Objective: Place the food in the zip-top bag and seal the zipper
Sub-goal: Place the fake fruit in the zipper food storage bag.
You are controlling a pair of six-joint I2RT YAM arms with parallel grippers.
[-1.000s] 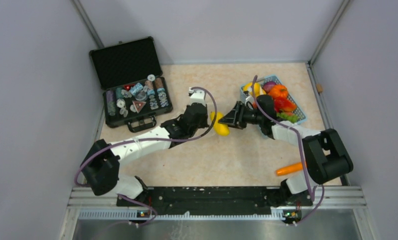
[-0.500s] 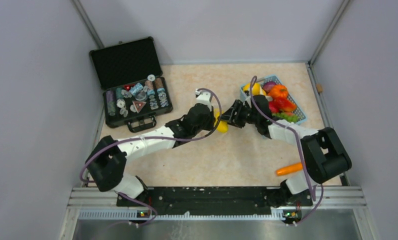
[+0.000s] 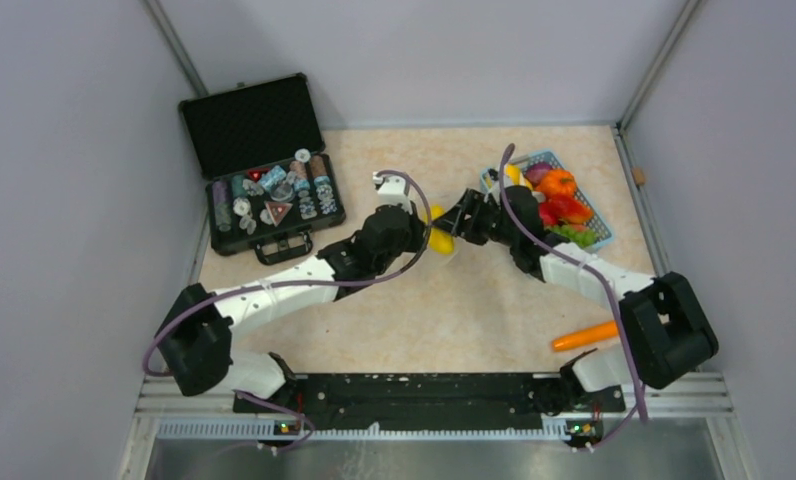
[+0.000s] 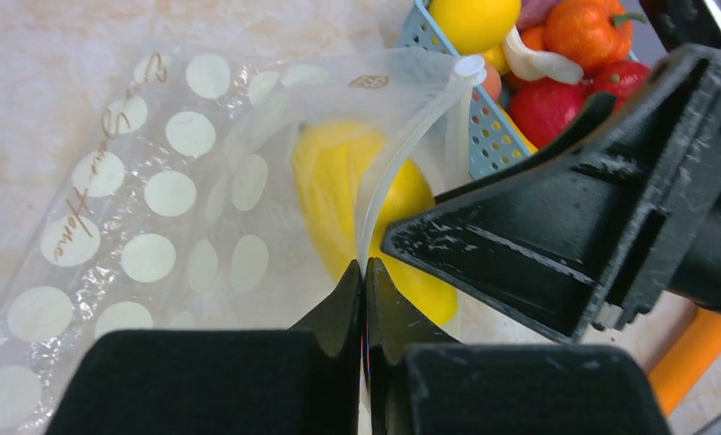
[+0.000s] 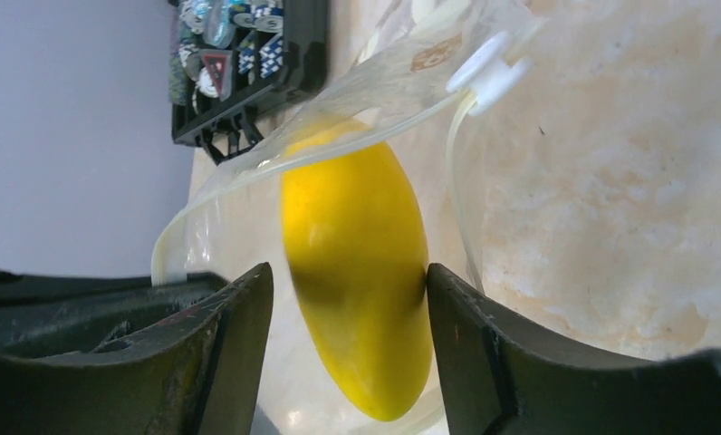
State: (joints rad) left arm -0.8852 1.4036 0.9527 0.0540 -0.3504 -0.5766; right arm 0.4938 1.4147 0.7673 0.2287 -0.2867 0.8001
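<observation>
The clear dotted zip-top bag hangs from my left gripper with its mouth held open. My left gripper is shut on the white zipper strip at the mouth's rim. A yellow oblong food sits in the bag's mouth, seen partly through the film. My right gripper straddles it: one finger touches the fruit, the other stands off with a gap. From the top view both grippers meet at the yellow fruit. The zipper's slider sits at the rim's end.
A light-blue basket with more toy fruits and vegetables stands just right of the bag. An orange carrot lies near the right arm's base. An open black case of trinkets is at the back left.
My right gripper carried the yellow fruit farther back into the bag's mouth, and its jaws have widened. The left gripper shifted slightly while staying shut on the zipper strip.
</observation>
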